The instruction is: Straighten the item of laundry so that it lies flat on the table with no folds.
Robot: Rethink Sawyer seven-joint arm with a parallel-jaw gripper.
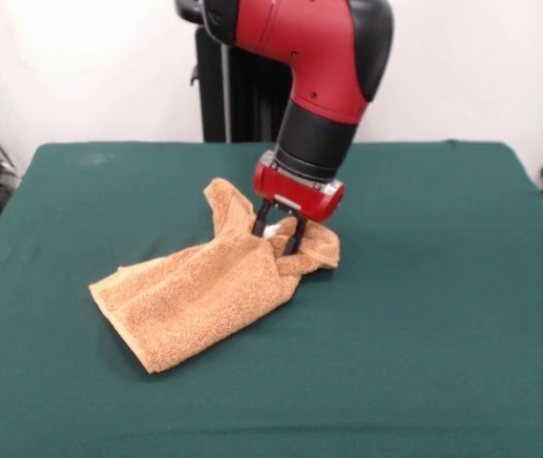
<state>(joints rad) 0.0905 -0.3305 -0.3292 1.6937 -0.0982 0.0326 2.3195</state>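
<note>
Towel (199,301) first, nearest me — an orange-tan terry cloth lying on the dark green table (443,334), left of the middle. Its near end is spread fairly flat, a rough rectangle pointing toward the front left corner, though the edges look doubled over. Further back the cloth narrows and bunches, rising into a rumpled ridge with a flap standing up behind it. A speck of white shows there, perhaps a tag; I can't be sure.

Right at that bunched far end sits the gripper (281,234), hanging from the red and black arm (323,76). Its two dark fingers are fairly wide apart, with a pinch of the towel between them but not gripped.

I'd judge this is the grasp-and-pull step — the far end not yet held, the fold not yet drawn out. Next calls for closing the fingers and dragging away from the flat end, low and steady.
</note>
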